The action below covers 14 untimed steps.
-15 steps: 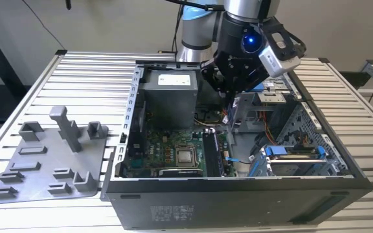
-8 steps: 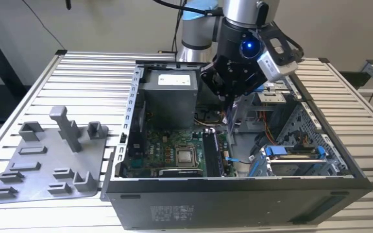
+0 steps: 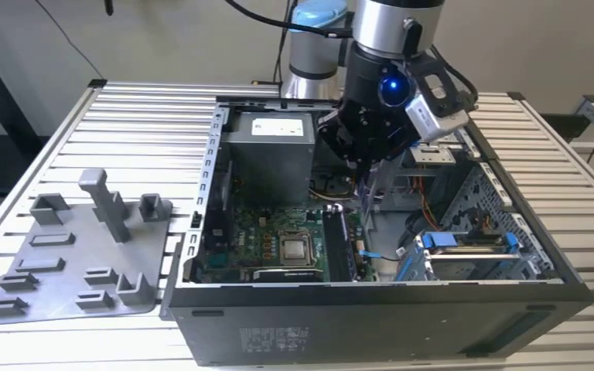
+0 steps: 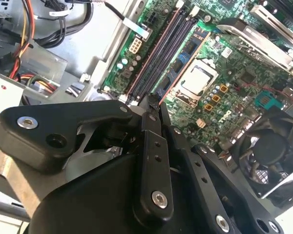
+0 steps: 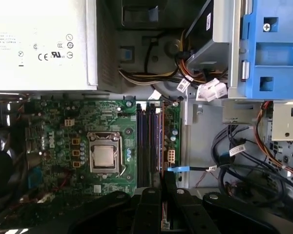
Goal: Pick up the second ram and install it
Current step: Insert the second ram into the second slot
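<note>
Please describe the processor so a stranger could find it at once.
Look inside the open computer case, at the green motherboard. The processor is the silver square near the board's middle, beside the long dark memory slots; nothing else there is square and shiny.

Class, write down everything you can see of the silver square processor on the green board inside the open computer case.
The processor is a flat square chip with a dull silver, metal-looking top. It sits in a socket, and a grey metal frame closes around its edges. It lies flat on the green board, a short way from the long dark memory slots that run alongside it. Its top is bare, with no cooler or cable resting on it.
</note>
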Tool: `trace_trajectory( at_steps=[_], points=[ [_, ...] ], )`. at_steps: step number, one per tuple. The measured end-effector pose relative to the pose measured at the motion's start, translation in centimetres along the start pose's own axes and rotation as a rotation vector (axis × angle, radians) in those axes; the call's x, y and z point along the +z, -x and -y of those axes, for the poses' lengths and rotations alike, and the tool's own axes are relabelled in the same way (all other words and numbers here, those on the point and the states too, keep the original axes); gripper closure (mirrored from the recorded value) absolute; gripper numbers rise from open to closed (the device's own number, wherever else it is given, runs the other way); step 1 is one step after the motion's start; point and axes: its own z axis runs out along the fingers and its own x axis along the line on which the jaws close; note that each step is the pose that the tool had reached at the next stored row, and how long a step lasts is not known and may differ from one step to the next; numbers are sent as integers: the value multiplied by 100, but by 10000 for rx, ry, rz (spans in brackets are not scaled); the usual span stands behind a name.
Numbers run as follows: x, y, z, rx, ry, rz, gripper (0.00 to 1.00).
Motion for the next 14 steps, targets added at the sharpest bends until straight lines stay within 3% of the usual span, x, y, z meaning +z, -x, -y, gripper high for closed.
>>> trace_trajectory(
  at_steps=[10, 13, 14],
  points=[
    [161, -2, -6, -3, -9, 18, 86],
    [193, -3, -7, 3, -5, 154, 86],
    [198, -2, -7, 3, -7, 169, 86]
  ],
)
